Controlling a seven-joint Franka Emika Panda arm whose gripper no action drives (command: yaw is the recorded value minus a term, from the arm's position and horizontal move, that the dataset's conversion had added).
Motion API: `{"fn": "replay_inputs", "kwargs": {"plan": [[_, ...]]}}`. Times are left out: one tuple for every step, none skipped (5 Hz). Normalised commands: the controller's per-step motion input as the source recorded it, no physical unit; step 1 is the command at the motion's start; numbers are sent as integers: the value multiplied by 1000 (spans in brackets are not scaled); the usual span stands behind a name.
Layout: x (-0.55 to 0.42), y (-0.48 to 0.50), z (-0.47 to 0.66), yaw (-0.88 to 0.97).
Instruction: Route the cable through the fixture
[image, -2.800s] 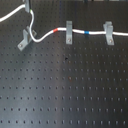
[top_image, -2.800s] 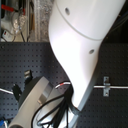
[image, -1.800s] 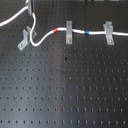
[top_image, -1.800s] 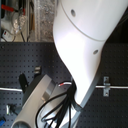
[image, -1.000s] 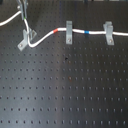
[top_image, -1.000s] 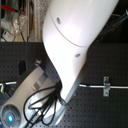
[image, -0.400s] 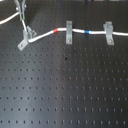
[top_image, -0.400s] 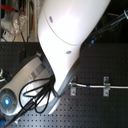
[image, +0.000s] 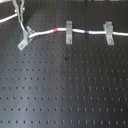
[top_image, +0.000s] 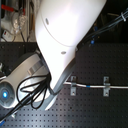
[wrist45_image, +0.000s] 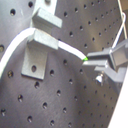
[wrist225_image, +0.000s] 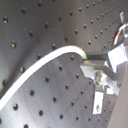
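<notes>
A black perforated board (image: 65, 95) is filling the first exterior view, its rows of small holes running to every edge. The cable (image: 47, 33) is lying across the far part of it, coming in from the first exterior view's left edge, rising toward the gripper (image: 20, 11) near the far left corner, then running on to the right edge. Along the way it is passing a red band (image: 56, 30) and a blue band (image: 88, 31), and it is sitting in the tops of two upright clips (image: 68, 32), the second one (image: 108, 31) nearer the right edge. The fixture (image: 24, 38) is standing askew at the left, just below the gripper, with the cable touching its forked top. In the first wrist view the cable (wrist45_image: 70, 49) is crossing the fixture (wrist45_image: 38, 47) and ending at the fingertips (wrist45_image: 95, 58), which are pinching it. In the second exterior view the white arm (top_image: 65, 35) is hiding part of the board.
</notes>
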Motion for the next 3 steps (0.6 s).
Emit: {"fn": "replay_inputs", "kwargs": {"plan": [[0, 0, 26, 0], [63, -26, -1, 0], [53, 16, -1, 0]]}}
